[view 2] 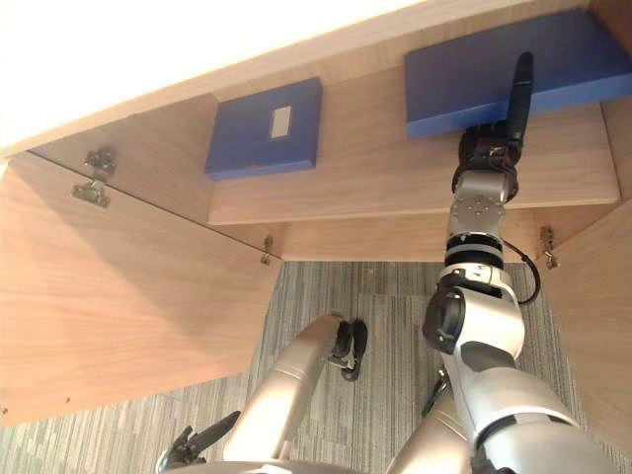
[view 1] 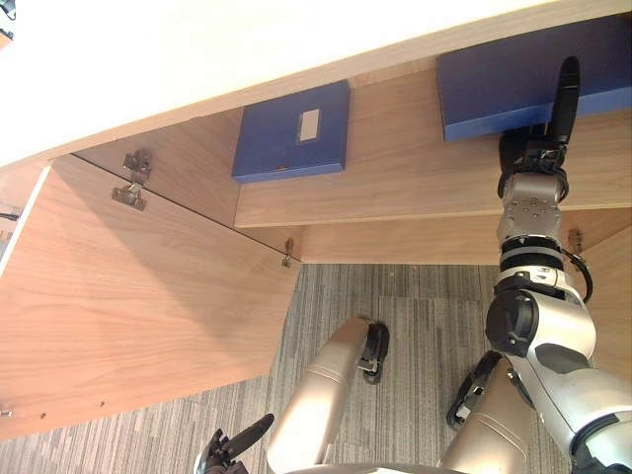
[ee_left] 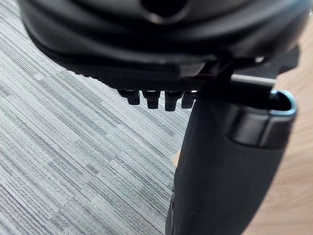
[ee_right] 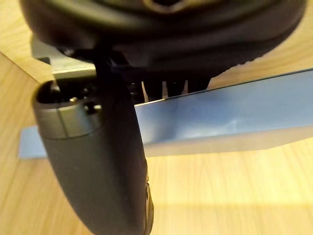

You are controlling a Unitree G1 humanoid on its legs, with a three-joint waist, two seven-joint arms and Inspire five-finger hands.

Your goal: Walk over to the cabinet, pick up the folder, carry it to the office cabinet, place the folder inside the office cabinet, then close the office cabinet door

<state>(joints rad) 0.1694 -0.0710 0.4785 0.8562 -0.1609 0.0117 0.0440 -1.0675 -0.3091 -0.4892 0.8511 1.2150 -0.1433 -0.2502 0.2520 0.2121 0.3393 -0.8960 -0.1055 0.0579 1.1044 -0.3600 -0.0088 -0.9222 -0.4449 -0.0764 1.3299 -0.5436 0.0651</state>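
- Flat dark-blue folder (view 1: 499,84): inside the office cabinet, on the light wooden shelf (view 1: 395,183), towards its right side. I cannot tell whether its near edge rests fully on the board.
- Right hand (view 1: 531,150): letting go of the folder's near edge, thumb laid along the top face, fingers tucked beneath.
- Left hand (view 1: 229,446): hangs low by the robot's side, fingers loose, holding nothing.
- Second blue folder with a pale label (view 1: 293,131): on the same shelf, well apart to the left.
- Progress, judged: fetching and carrying are finished and placing is nearly so. Finishing the release, withdrawal and door closing remain.
- Large wooden cabinet door (view 1: 128,306): swung wide open on the left, on metal hinges (view 1: 131,180).
- Narrower wooden door panel (view 1: 614,286): stands just beside the right arm, so room to pull back is tight there.
- Grey striped carpet (view 1: 425,316): open room below the shelf front for backing the arm out.
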